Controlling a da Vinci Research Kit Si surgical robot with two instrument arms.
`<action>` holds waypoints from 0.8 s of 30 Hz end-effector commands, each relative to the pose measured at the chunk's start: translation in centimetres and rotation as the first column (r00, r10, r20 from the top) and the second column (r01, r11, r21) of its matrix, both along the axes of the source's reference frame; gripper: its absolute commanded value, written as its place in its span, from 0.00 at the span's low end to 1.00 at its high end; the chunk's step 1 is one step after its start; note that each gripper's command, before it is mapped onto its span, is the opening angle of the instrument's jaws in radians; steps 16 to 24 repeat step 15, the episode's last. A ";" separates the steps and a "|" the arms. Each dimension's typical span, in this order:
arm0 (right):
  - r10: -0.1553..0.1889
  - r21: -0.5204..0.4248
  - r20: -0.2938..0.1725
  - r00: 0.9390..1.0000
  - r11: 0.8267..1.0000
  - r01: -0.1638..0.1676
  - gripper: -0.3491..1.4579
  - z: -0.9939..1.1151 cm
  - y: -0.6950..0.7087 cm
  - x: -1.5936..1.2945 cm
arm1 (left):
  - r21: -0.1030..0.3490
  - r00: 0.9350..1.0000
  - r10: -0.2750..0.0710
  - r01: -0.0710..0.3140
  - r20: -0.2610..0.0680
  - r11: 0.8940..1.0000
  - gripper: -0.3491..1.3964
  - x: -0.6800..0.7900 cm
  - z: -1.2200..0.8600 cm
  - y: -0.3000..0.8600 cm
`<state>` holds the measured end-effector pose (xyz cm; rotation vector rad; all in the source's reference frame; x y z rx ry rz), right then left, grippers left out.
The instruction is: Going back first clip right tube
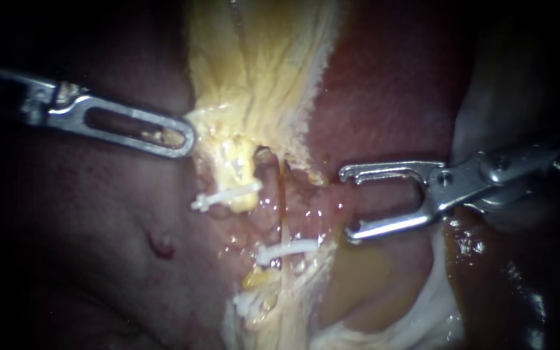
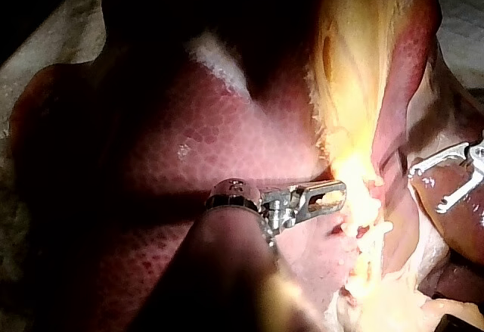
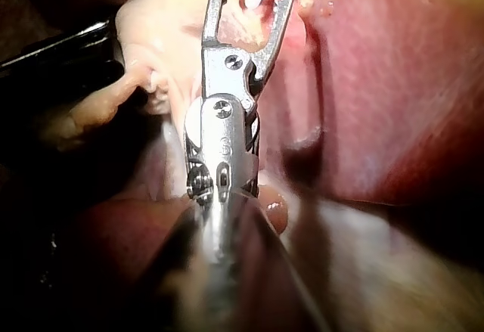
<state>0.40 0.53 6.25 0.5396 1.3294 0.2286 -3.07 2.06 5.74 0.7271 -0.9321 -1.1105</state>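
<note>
— Instruments first: how does each one stand?

— The left instrument point(image 1: 186, 137) comes in from the left. Its jaws lie together on the edge of the pale yellow tissue point(image 1: 260, 71), and a scrap of that tissue shows through the slot in the jaw.

— And the other?

— The right instrument point(image 1: 346, 204) reaches in from the right with its jaws spread wide and nothing between them. The right wrist view shows the same gap. Dark red liver point(image 1: 396, 78) lies beyond it, on the far right.

— Where is the clip on the tube?

— The white clip point(image 1: 286, 251) sits across the right tube point(image 1: 282, 207), a thin strand running from far to near down the middle of the scene. The clip is just left of the nearer jaw tip of the right instrument and does not touch it.

— Is that the only one?

— No. A second clip point(image 1: 225, 196) crosses the left tube point(image 1: 241, 172), a stubby yellow stump farther off and to the left. It is close to the tip of the left instrument but apart from it. The two clips are well apart from each other.
</note>
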 end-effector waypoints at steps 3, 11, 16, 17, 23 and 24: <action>-0.003 0.002 -0.002 1.000 1.000 0.003 0.47 -0.02 0.02 -0.02 | 0.000 1.000 0.013 -0.013 -0.005 1.000 0.00 -0.10 0.12 -0.01; -0.004 0.003 -0.003 1.000 1.000 0.004 0.47 -0.03 0.01 -0.04 | 0.002 0.999 0.034 -0.034 -0.004 0.999 0.00 -0.40 0.38 -0.01; -0.004 0.003 -0.003 1.000 1.000 0.004 0.47 -0.04 0.01 -0.04 | 0.007 0.999 0.037 -0.037 -0.005 0.999 0.00 -0.41 0.41 -0.01; -0.004 0.003 -0.003 1.000 1.000 0.004 0.47 -0.04 0.01 -0.04 | 0.007 0.999 0.037 -0.037 -0.005 0.999 0.00 -0.41 0.41 -0.01; -0.004 0.003 -0.003 1.000 1.000 0.004 0.47 -0.04 0.01 -0.04 | 0.007 0.999 0.037 -0.037 -0.005 0.999 0.00 -0.41 0.41 -0.01; -0.004 0.003 -0.003 1.000 1.000 0.004 0.47 -0.04 0.01 -0.04 | 0.007 0.999 0.037 -0.037 -0.005 0.999 0.00 -0.41 0.41 -0.01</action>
